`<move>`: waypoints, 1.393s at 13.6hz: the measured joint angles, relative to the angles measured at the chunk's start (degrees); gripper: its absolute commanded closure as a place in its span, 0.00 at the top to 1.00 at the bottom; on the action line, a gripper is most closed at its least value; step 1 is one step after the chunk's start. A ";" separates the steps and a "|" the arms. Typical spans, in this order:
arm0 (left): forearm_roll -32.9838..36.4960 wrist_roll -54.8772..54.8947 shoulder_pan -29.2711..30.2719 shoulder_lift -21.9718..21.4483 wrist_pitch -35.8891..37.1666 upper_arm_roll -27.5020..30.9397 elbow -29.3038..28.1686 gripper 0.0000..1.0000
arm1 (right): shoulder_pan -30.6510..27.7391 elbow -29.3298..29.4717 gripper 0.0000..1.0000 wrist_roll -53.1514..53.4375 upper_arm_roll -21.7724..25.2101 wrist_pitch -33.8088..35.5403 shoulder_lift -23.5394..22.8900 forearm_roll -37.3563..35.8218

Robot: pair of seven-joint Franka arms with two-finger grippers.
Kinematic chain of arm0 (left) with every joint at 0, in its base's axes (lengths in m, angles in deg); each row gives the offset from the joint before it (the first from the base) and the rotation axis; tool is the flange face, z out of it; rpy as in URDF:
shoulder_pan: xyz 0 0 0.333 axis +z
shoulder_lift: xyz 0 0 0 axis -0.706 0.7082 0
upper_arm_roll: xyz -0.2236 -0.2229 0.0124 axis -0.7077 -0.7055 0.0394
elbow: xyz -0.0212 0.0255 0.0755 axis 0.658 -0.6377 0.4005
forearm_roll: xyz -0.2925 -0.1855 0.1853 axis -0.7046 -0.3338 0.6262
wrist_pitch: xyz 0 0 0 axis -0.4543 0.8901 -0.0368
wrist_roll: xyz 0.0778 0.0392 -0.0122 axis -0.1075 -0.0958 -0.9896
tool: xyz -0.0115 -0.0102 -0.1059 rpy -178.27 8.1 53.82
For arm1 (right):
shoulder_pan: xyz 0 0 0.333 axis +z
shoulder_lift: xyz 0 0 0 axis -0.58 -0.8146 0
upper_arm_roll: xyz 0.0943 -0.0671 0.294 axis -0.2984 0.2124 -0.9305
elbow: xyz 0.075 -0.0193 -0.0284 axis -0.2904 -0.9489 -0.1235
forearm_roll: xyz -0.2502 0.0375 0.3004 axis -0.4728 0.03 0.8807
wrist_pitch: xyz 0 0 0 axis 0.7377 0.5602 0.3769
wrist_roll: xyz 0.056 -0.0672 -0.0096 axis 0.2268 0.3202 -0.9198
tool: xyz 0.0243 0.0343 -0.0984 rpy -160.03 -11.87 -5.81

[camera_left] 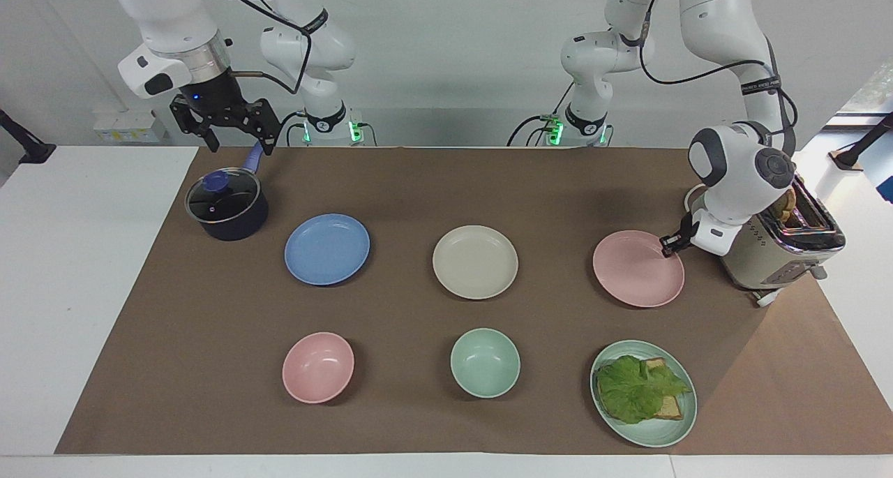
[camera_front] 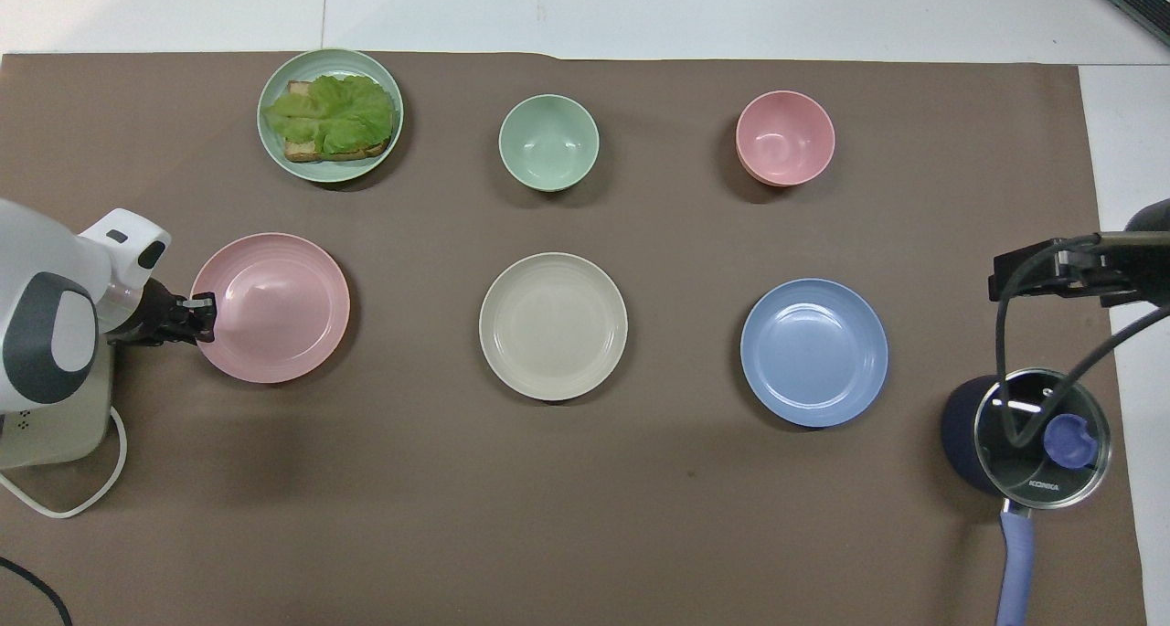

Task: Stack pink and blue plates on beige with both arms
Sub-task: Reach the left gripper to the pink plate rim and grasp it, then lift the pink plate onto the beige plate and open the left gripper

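You have three plates in row: pink plate (camera_left: 638, 269) toward left arm's end, beige plate (camera_left: 475, 262) between, blue plate (camera_left: 327, 248) beside pot (camera_left: 227, 207); bowls farther out.

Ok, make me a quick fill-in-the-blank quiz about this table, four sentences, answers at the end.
1. The left gripper is shut on the rim of the ____ plate.
2. The beige plate lies between the pink plate and the ____ plate.
3. The right gripper is open, up over the table, away from the handle of the ____.
4. Lettuce and bread lie on the ____ plate.

Answers: pink; blue; pot; green
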 measured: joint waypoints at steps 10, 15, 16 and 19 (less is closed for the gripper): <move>-12.47 -6.25 -2.77 -2.13 24.10 -3.73 15.01 0.00 | -0.25 0.00 1.00 0.00 0.01 0.00 0.00 0.00; -13.48 -25.68 -18.12 -2.39 15.66 -6.45 13.01 0.00 | -0.26 0.00 1.00 0.00 0.01 0.00 0.00 0.00; -13.48 -27.91 -20.92 -2.01 11.00 -6.53 11.07 0.00 | -0.26 0.00 1.00 0.00 0.01 0.00 0.00 0.00; -13.51 -29.40 -24.61 -0.16 -3.65 -6.48 2.62 0.00 | -0.26 0.00 1.00 0.00 0.01 0.00 0.00 0.00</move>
